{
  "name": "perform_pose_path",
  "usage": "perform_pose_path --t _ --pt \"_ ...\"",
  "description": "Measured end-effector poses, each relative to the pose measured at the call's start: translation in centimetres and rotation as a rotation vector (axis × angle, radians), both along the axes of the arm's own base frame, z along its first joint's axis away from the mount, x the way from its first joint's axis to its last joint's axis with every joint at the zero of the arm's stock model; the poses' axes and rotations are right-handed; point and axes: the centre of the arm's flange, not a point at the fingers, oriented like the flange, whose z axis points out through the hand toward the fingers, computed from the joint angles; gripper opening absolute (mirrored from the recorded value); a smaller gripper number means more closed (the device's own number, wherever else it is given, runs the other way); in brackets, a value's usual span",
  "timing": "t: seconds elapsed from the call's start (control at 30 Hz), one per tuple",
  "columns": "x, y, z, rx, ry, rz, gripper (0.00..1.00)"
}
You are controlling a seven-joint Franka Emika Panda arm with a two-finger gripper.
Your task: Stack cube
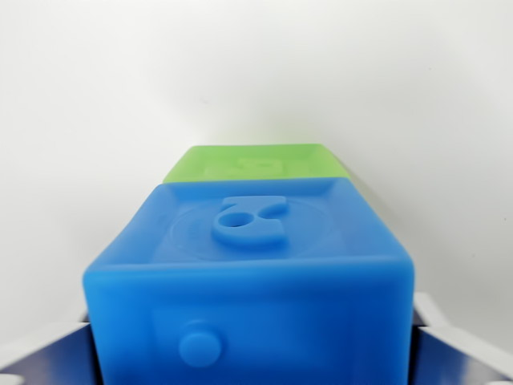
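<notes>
So the wrist view is basically filled by a blue cube [250, 281], super close to the camera and sitting low and centre in the frame. Its top face has a raised moulded shape with a round hole in it, and the near face has a little round bump down near the bottom edge. The gripper [252, 353] is clamped on it, you can see one finger [48, 357] pressed against its left side and the other poking out on the right, both only partly in frame at the bottom corners. Just behind the blue one, on the far side, there's a green cube [256, 163], mostly hidden, only its top face and a bit of the edge showing. Can't tell if the two are touching or if blue is hovering above it. Everything's over a plain white surface [80, 120]
</notes>
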Motion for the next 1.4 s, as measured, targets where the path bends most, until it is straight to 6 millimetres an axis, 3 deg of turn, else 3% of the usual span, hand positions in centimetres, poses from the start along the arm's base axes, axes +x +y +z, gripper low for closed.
perform_pose_path --t 0.87,1.4 --pt "0.0 0.0 0.1 0.000 0.000 0.000 1.00" --pt "0.1 0.0 3.3 -0.002 -0.004 0.000 1.00"
